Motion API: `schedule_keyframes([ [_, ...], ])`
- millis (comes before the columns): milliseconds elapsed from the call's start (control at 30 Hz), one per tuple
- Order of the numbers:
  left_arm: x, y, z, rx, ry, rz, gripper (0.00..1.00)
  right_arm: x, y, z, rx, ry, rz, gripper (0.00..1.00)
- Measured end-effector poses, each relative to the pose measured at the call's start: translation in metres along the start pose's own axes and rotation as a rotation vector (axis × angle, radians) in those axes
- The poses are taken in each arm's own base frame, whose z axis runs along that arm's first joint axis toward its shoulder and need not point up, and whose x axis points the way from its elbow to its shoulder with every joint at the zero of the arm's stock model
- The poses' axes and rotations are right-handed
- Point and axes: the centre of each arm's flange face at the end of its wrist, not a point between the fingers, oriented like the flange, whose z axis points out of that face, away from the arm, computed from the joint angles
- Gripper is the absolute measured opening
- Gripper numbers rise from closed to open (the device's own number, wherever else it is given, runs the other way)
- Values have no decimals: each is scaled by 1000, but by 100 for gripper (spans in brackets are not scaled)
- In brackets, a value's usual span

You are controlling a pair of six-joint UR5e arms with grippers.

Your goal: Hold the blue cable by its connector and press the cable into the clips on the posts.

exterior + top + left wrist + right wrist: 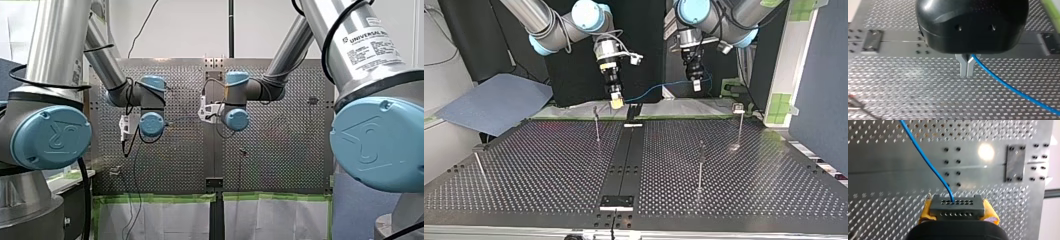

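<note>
My right gripper [957, 210] was clamped on the connector [957, 206], a dark grey block with two rows of small holes. Its yellow pads [926, 211] pressed against both ends of the block. The blue cable [928, 162] left one of the upper holes and ran away ahead of the gripper over the perforated table [885, 215].

My left gripper [967, 67] had its metal fingers [963, 66] drawn tight together. The cable came out from between them near their base, so it was pinched there, then swept off to one side across the table.

In the top view both grippers hung above the table's far edge: my right one at the view's left of centre, my left one to its right. Between them the cable [659, 89] hung in a shallow sag, off the table and touching no post. Thin upright posts [700, 165] stood scattered over the perforated table [549, 165]. One post [596, 125] rose just below and beside my right gripper, and the rest stood well apart from the cable. A dark strip [626, 160] ran down the table's middle, and a blue-grey sheet [494, 102] lay beyond the table at that view's left.

In the front view both wrists hovered side by side before the table; the fingers could not be made out there.
</note>
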Motion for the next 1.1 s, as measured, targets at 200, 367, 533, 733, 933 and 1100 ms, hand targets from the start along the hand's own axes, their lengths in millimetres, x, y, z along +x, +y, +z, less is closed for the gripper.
schedule_keyframes([
  [200, -37, -3, 16, -3, -44, -34, 0, 15, -12, 13, 41, 12, -9, 0],
  [367, -68, -2, 25, -23, -78, -52, 0, 28, -20, 24, 69, 30, -7, 0],
  [533, -86, -7, 35, -3, -84, -81, 0, 34, -25, 31, 81, 41, -5, 0],
  [733, -110, -5, 48, 24, -94, -136, 0, 36, -28, 33, 85, 35, -7, 0],
  [933, -146, 7, 56, 27, -126, -165, 0, 37, -30, 35, 87, 36, -25, 0],
  [1100, -164, 13, 48, 21, -132, -152, 0, 40, -33, 37, 92, 40, -32, 0],
])
